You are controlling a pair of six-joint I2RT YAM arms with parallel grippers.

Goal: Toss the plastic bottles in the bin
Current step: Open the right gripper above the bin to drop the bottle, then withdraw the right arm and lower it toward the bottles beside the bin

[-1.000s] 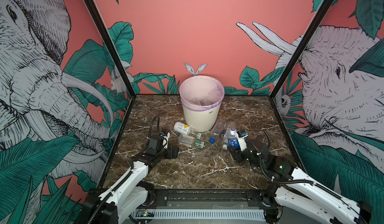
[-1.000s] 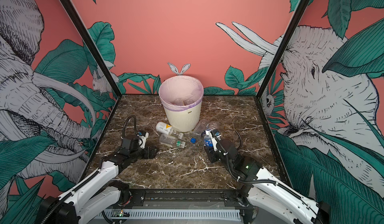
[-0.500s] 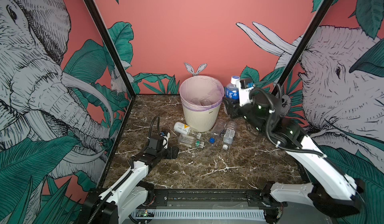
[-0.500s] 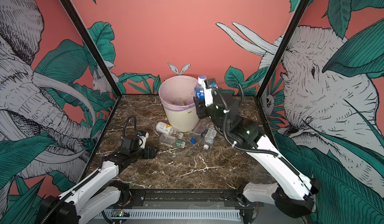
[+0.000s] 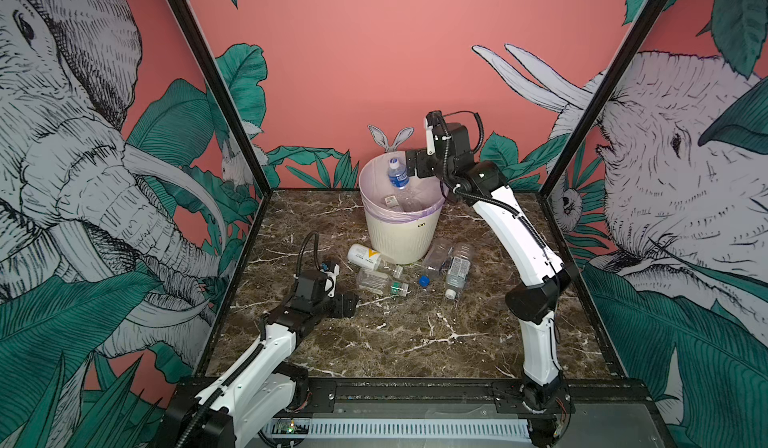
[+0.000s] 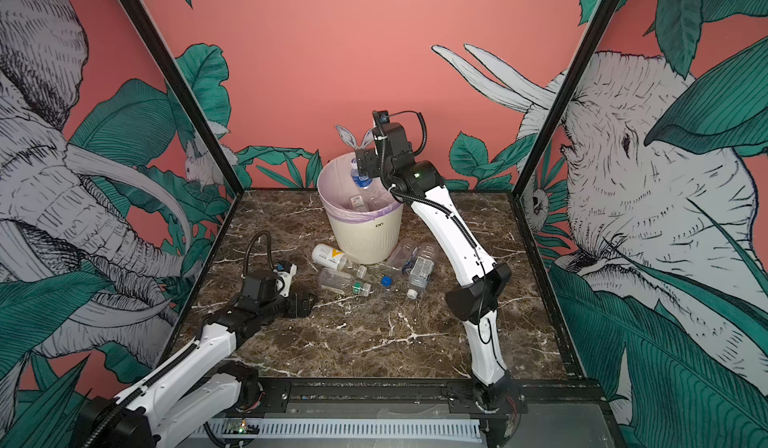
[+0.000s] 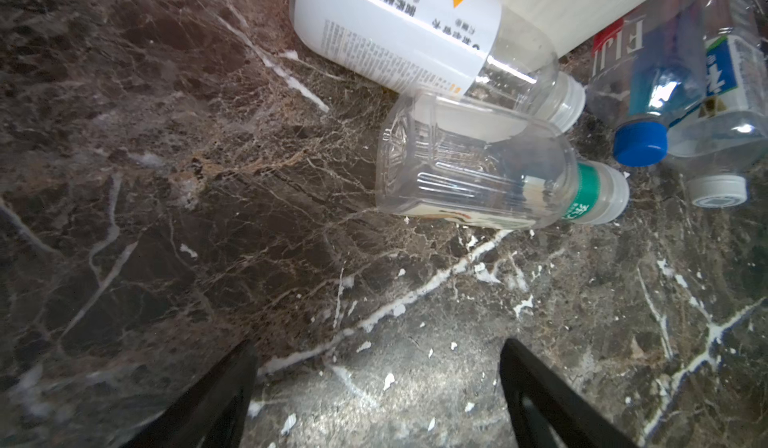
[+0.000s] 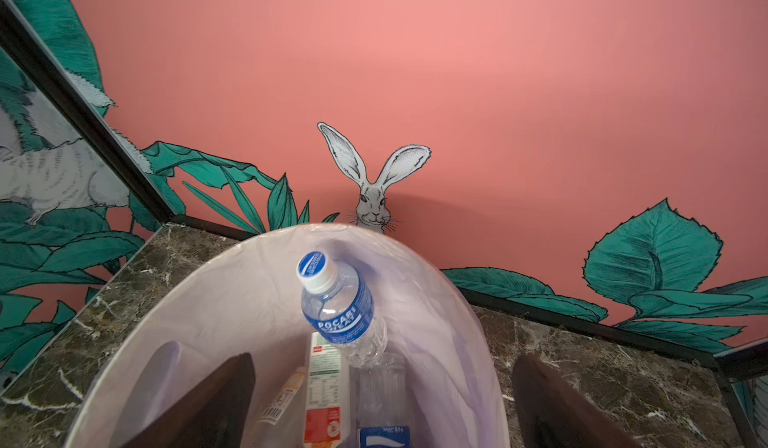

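The frame at the table's near edge carries both arms. The right arm (image 5: 511, 226) rises steeply from its base at the near edge, bends at the elbow and leans in towards the back wall, its wrist level above the bin (image 5: 399, 234). The left arm (image 5: 274, 342) lies low, stretched along the table with its forearm nearly flat.

The bin stands at the back centre, with several bottles already lying inside it. The right gripper (image 8: 382, 358) sits at the bin's right rim with its fingers spread wide and nothing between them. Beyond them, a blue-labelled bottle (image 8: 338, 309) is down inside the bin, tilted with its cap up. Whether it brushes the liner is hard to tell.

The left gripper (image 7: 376, 344) hovers just over the table, jaws apart and empty, short of a clear green-collared bottle (image 7: 478, 172). A white bottle with a yellow mark (image 7: 395, 30) touches that one and leans on the bin's foot. Two more bottles (image 5: 457, 269) lie side by side at the bin's right.
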